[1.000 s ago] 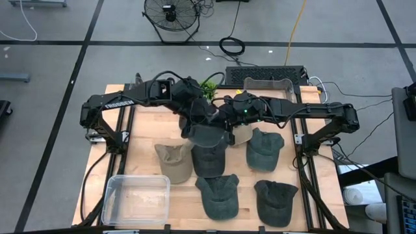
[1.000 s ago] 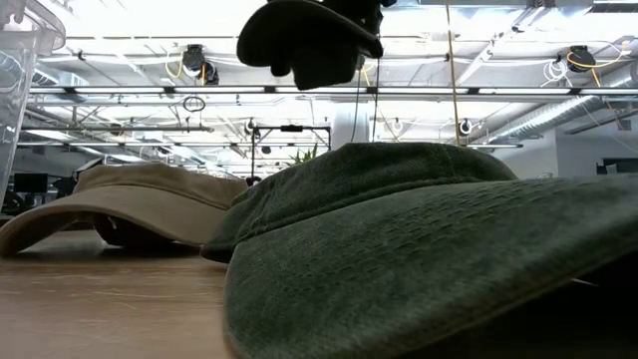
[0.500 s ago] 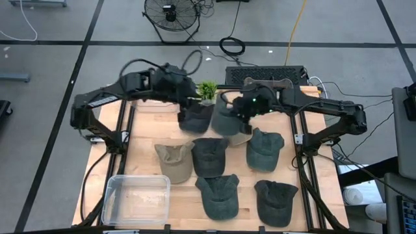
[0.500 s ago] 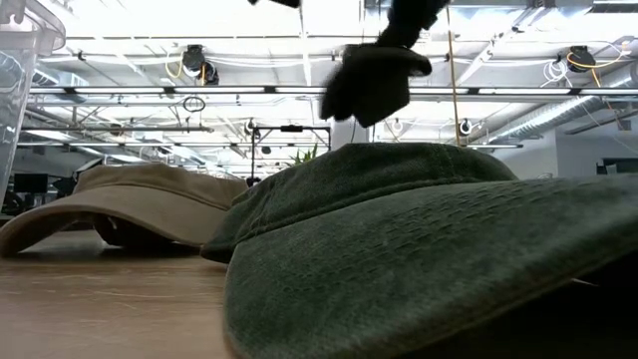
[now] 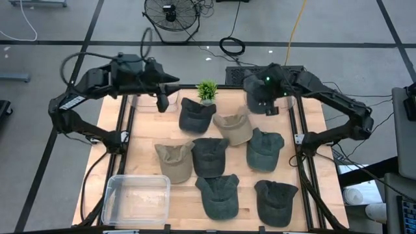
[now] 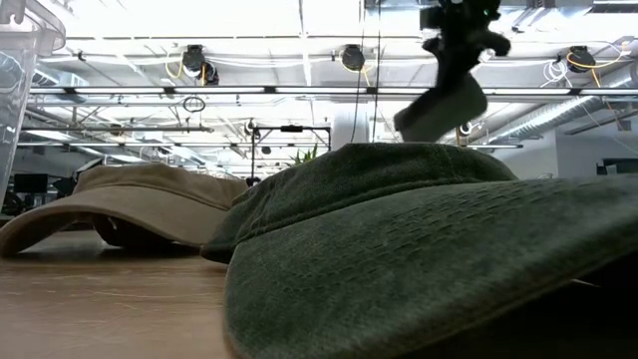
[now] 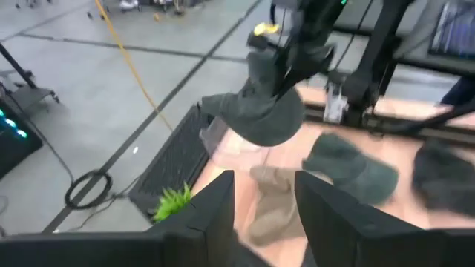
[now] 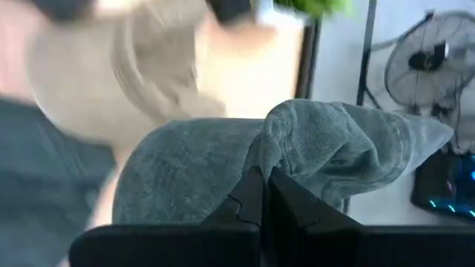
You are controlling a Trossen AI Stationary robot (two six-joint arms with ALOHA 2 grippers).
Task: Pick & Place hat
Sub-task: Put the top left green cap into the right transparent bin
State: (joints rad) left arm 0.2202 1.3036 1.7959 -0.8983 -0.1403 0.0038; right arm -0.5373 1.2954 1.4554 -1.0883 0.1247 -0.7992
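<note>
- At the 7 o'clock corner of the pale wooden table, nearest the front edge, sits a clear rectangular plastic bin.
- Beside it along the front, toward 6 and 5 o'clock, lie two dark green cotton caps and, a gap between them.
- One row back, at the table's middle, a tan cap lies just beside another dark green cap; in the low view this tan cap sits behind the big dark brim that fills the foreground.
- At 3 o'clock of the middle lies a faded green cap.
- Farther back, toward 12 o'clock, a charcoal cap lies on the table with a beige cap just beside it.
- A small green potted plant stands at the far edge, at 12 o'clock.
- The left gripper hovers over the far edge at 11 o'clock, holding nothing; its two dark fingers stand moderately apart.
- The right gripper is at 1 o'clock over the far edge, pinched tight on a grey-green cap that hangs from it clear of the table.
- From the left wrist view this held cap dangles in the air above the beige cap.
- Beyond the table, a black floor fan stands on the grey floor.
</note>
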